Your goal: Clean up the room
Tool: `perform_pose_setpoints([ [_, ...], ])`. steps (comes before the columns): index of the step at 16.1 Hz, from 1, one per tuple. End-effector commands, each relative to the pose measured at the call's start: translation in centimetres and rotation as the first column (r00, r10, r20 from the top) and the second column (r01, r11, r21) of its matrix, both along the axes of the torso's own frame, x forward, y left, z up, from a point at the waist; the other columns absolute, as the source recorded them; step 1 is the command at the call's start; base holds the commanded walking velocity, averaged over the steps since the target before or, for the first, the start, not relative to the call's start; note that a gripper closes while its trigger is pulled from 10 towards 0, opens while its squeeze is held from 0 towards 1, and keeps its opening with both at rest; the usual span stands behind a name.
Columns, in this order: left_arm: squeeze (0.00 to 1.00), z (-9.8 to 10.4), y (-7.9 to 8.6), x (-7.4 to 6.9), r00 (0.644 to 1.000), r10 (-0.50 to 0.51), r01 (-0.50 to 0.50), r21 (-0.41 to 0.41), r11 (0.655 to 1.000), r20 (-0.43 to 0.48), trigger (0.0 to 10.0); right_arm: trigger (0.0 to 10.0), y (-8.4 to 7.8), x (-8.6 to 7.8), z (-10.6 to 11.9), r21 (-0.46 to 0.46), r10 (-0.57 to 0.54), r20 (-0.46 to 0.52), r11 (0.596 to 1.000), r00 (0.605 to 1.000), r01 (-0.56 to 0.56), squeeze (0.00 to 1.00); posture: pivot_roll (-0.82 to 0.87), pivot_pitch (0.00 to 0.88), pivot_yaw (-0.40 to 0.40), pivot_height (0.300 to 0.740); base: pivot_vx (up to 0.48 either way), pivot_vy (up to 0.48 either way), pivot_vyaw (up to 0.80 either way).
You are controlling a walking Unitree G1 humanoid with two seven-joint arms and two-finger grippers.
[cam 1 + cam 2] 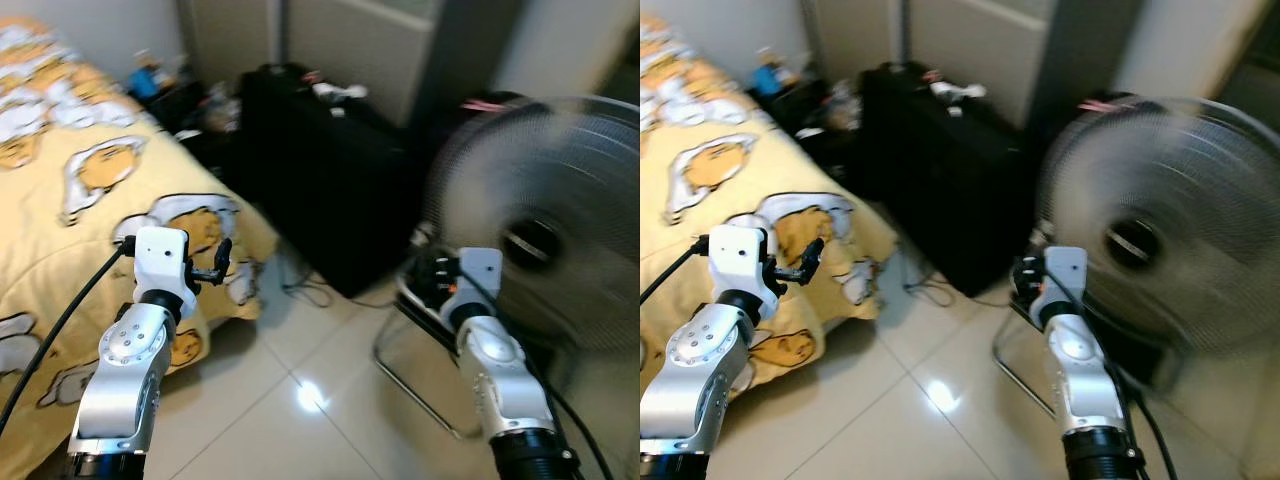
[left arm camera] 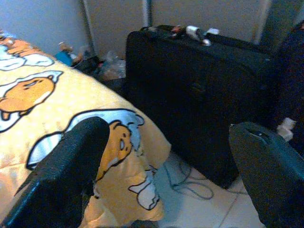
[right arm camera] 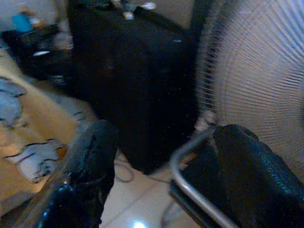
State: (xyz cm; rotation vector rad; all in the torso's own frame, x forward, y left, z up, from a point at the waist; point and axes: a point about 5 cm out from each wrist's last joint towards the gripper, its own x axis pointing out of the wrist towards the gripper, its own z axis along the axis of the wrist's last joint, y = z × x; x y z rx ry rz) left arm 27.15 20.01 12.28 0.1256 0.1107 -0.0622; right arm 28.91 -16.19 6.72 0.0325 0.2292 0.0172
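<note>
A home bedroom: a bed under a yellow cartoon-print quilt (image 1: pixel 70 180), a black upright suitcase (image 1: pixel 320 180) on glossy pale floor tiles (image 1: pixel 300 410), and a round grey standing fan (image 1: pixel 545 215)

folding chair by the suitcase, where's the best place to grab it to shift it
Probably the bare metal tube of the folding chair's frame, low on the side facing the suitcase. It is a thin, rigid bar with open floor around it, so the right gripper, already open near it, could close across it from above. The black seat looks too wide.
</note>
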Motion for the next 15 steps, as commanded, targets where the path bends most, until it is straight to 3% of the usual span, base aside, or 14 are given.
perform_pose_setpoints([
  [1,0.05,-0.1,-0.1,0.0,1.0,-0.009,0.009,-0.003,1.0,0.0,10.0,10.0,-0.2,0.1,0.2,-0.004,-0.006,0.006,1.0,1.0,0.006,0.0,0.08,0.0,-0.057,0.74,0.352,0.0,0.0],
  [3,0.05,0.0,-0.1,0.1,1.0,-0.01,0.01,-0.003,1.0,-0.001,10.0,10.0,-0.3,0.1,0.1,-0.002,-0.012,-0.003,1.0,1.0,0.012,0.0,0.08,0.0,-0.056,0.74,0.358,0.0,0.0],
  [9,0.05,-0.1,-0.1,0.1,1.0,-0.014,0.014,-0.001,1.0,-0.005,10.0,10.0,-0.2,0.1,0.0,0.003,-0.004,-0.005,1.0,1.0,0.004,0.0,0.08,0.0,-0.052,0.74,0.351,0.0,-0.8],
  [11,0.03,0.0,-0.3,-0.4,0.999,-0.036,0.033,-0.108,0.994,-0.028,10.0,10.0,0.0,0.0,0.0,-0.004,0.02,0.011,1.0,1.0,-0.02,0.0,0.08,0.0,-0.048,0.74,0.0,0.0,-0.3],
  [12,0.03,0.1,-0.4,-0.5,0.998,-0.05,0.046,-0.122,0.991,-0.032,10.0,10.0,0.1,-0.1,0.1,-0.005,0.027,0.022,1.0,0.999,-0.027,0.0,0.08,0.0,-0.047,0.74,0.0,0.0,0.0],
  [13,0.05,-0.1,-0.1,-0.6,0.999,-0.047,0.047,-0.043,0.998,-0.017,10.0,10.0,0.2,-0.3,0.1,-0.009,0.035,0.027,0.999,0.999,-0.035,0.0,0.07,0.0,-0.043,0.74,0.0,0.0,0.0],
  [15,0.04,-0.2,-0.1,-1.0,0.999,-0.054,0.054,-0.01,0.999,-0.01,10.0,10.0,0.2,-0.5,-0.2,-0.003,0.04,0.01,0.999,0.999,-0.04,0.0,0.07,0.0,-0.034,0.74,0.0,0.0,-0.4],
])
